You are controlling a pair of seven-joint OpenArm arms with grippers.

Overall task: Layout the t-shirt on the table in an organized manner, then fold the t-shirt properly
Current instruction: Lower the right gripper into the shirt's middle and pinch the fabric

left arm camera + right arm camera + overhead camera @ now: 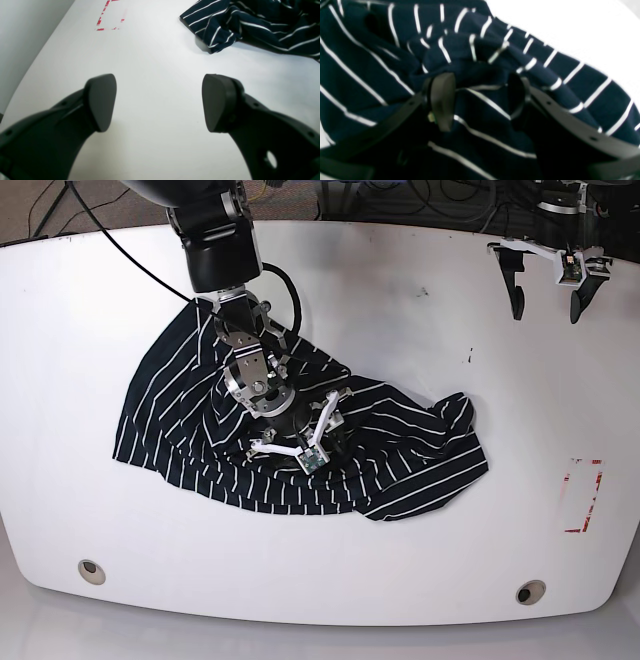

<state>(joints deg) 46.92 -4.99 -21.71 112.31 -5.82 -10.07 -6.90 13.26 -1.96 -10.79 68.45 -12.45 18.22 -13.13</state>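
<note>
The t-shirt (200,420), dark navy with thin white stripes, lies crumpled across the middle and left of the white table (400,580). My right gripper (295,430) points down into the middle of the heap. In the right wrist view its fingers (442,100) stand apart on the t-shirt (370,62), and a striped stretch of cloth lies in folds between them. My left gripper (548,300) hangs open at the far right of the table. In its own view the left gripper (158,102) holds nothing over bare table (150,62), with a bunched corner of the t-shirt (250,22) farther off.
A red-marked rectangle (583,495) sits near the table's right edge and shows as the red marking (101,20) in the left wrist view. Two metal-ringed holes (91,570) (530,592) lie near the front edge. Cables run behind the table's far edge.
</note>
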